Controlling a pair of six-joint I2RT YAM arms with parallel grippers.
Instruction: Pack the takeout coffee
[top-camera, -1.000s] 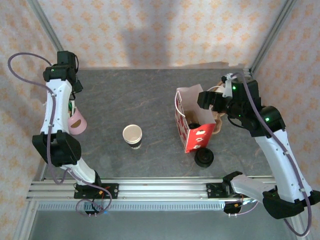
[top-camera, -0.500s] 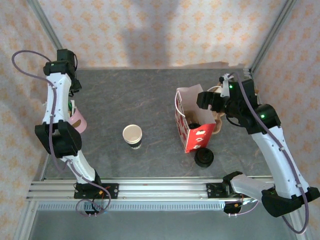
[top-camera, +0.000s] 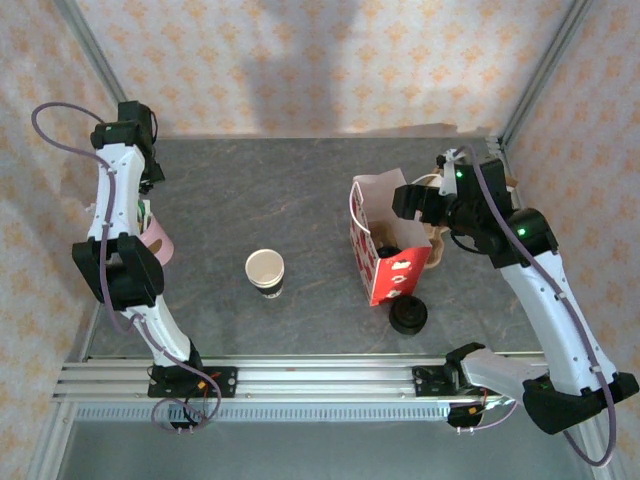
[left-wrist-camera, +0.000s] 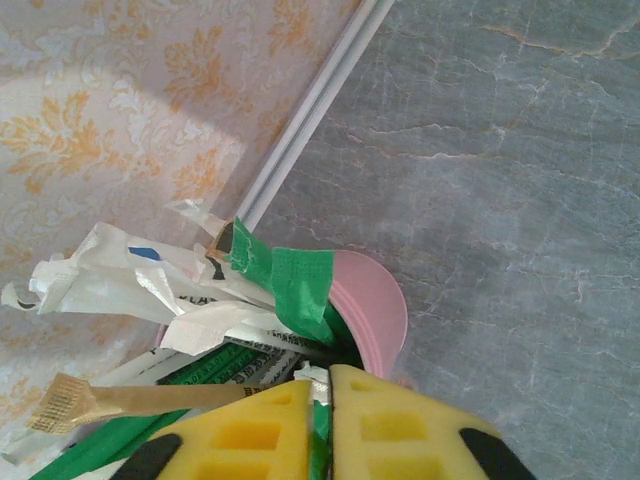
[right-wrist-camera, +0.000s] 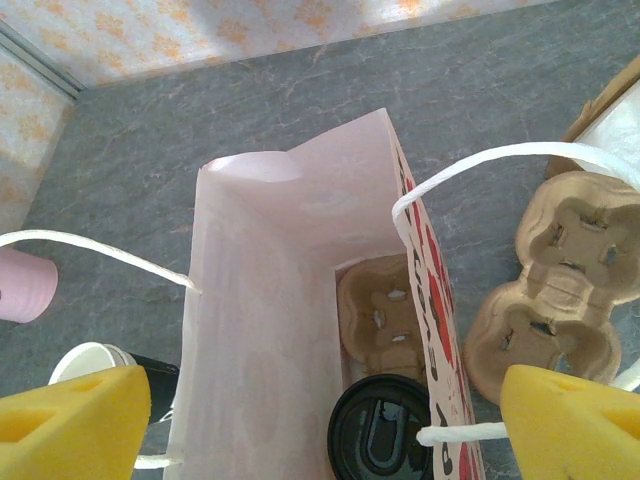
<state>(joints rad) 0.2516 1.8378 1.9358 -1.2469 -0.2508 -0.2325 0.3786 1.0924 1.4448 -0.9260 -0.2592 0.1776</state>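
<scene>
Takeout coffee (right-wrist-camera: 382, 442) inside bag (right-wrist-camera: 265, 300), right end effector (right-wrist-camera: 322, 420) apart above; left end effector (left-wrist-camera: 318, 405) together at pink cup (left-wrist-camera: 375, 300).

Left arm (top-camera: 106, 205) and right arm (top-camera: 548, 300): white links, black joint housings. Lilac cable (top-camera: 36, 122) runs back from left gripper (left-wrist-camera: 322, 380) and right gripper (right-wrist-camera: 322, 400). Green indicator lights (top-camera: 521, 229) sit behind the latter. Fingers (left-wrist-camera: 250, 435): yellow, with rectangular recesses.

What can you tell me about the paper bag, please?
The bag stands upright with its mouth open on the grey table. It looks like thin paper, red with white print outside and pale pink inside, with white cord handles arching from its top edges. At the bottom inside sit a moulded pulp carrier and a black-lidded cup.
</scene>
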